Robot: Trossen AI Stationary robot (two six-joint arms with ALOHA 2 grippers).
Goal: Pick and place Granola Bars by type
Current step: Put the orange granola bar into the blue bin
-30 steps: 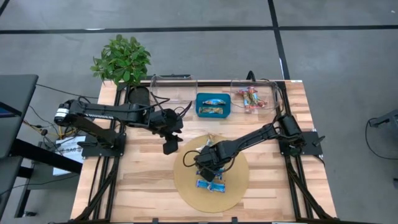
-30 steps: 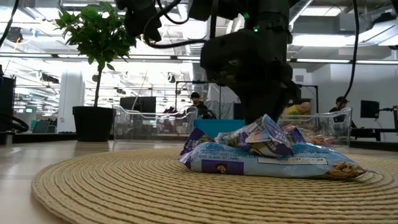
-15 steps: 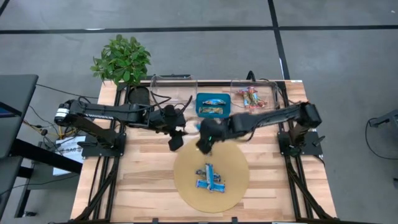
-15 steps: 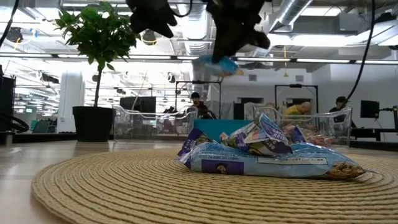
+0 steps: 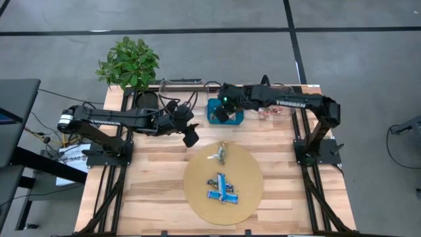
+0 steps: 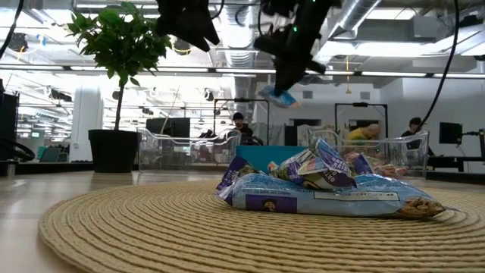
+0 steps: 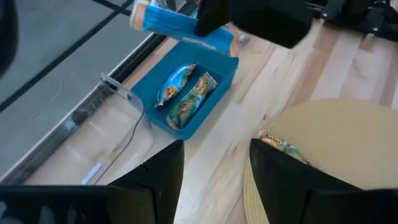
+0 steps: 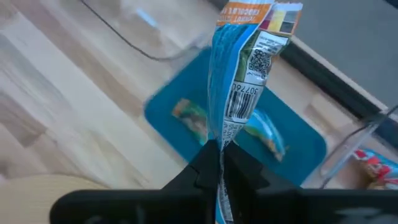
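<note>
My right gripper [image 5: 223, 112] hangs above the blue tray [image 5: 212, 118] at the table's far edge, shut on a bright blue granola bar [image 8: 239, 74]. That bar also shows in the low view [image 6: 278, 96] and in the left wrist view [image 7: 180, 28]. Two bars [image 7: 186, 93] lie flat in the tray. Several blue-and-silver bars [image 5: 222, 187] lie piled on the round woven mat [image 5: 250, 197], with one more [image 5: 219, 154] near its far rim. My left gripper [image 5: 191, 137] hovers open, left of the mat, with nothing between its fingers [image 7: 155, 180]. My right gripper pinches one end of the blue bar's wrapper [image 8: 219, 134] between its two fingers. It comes from above, slanting down. The bar reaches on past the fingertips, its printed side showing in the wrist view. It hangs tilted below the gripper, clear of the tray.
A potted plant [image 5: 129, 66] stands at the far left corner. A clear bin [image 5: 181, 92] stands left of the tray. Another clear bin to the tray's right holds red-and-tan bars [image 5: 266, 108]. People [image 6: 241, 125] show in the room beyond the table.
My right gripper has risen from the mat and swung toward the far edge to above the blue tray. It carries one blue bar lifted clear of the pile. My left gripper has turned at the wrist while staying in place. The other bars on the mat have stayed put.
</note>
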